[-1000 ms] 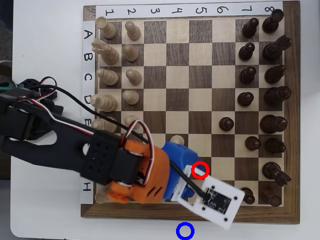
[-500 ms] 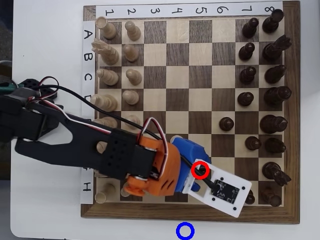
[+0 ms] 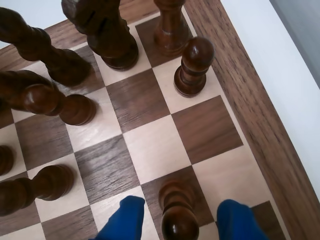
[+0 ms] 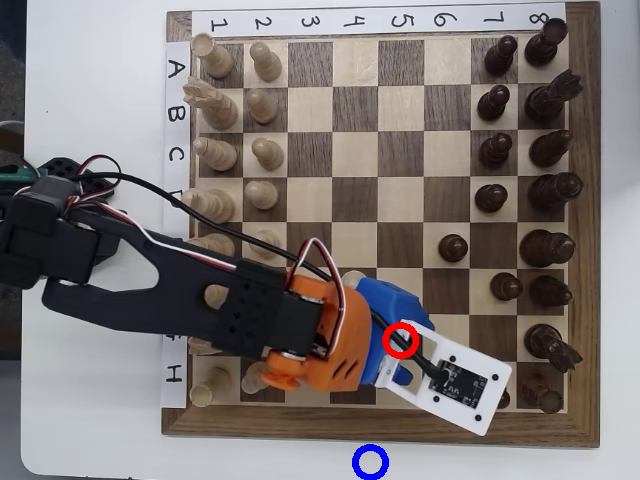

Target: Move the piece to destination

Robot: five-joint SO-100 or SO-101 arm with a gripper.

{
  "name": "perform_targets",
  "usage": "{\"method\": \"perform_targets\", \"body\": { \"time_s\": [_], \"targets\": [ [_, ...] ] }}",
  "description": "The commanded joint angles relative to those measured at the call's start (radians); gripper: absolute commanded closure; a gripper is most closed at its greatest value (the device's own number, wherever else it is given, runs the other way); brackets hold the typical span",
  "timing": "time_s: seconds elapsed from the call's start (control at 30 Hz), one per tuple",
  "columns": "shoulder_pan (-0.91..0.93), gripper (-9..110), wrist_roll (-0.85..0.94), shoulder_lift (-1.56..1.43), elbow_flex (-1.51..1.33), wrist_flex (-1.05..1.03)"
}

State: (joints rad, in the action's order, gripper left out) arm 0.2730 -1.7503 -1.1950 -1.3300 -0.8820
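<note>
In the wrist view a small dark-brown pawn (image 3: 177,220) stands on a dark square at the bottom edge, between my two blue fingertips (image 3: 125,217). My gripper (image 3: 182,202) is open around it, with a gap showing on each side. In the overhead view the pawn is hidden under my gripper head and its white camera board (image 4: 455,378), over the board's lower right part. The blue ring (image 4: 356,462) lies on the white table just below the board's bottom edge. A red ring (image 4: 387,340) shows over the gripper head.
Another dark pawn (image 3: 195,65) and a taller dark piece (image 3: 170,25) stand just ahead, with several more dark pieces to the left (image 3: 75,107). The board's wooden border (image 3: 265,125) runs along the right. Cream pieces (image 4: 215,150) fill the board's left side in the overhead view.
</note>
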Motion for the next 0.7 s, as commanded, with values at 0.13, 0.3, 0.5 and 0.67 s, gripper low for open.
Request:
{"method": "perform_targets", "body": {
  "time_s": [0.13, 0.3, 0.5, 0.67],
  "targets": [
    [-0.014, 81, -0.149, -0.018, 0.002, 0.074],
    [-0.014, 82, -0.143, -0.018, -0.02, 0.049],
    [-0.014, 83, -0.141, -0.018, -0.034, 0.052],
    [-0.015, 83, -0.138, -0.015, -0.044, 0.061]
  ]
}}
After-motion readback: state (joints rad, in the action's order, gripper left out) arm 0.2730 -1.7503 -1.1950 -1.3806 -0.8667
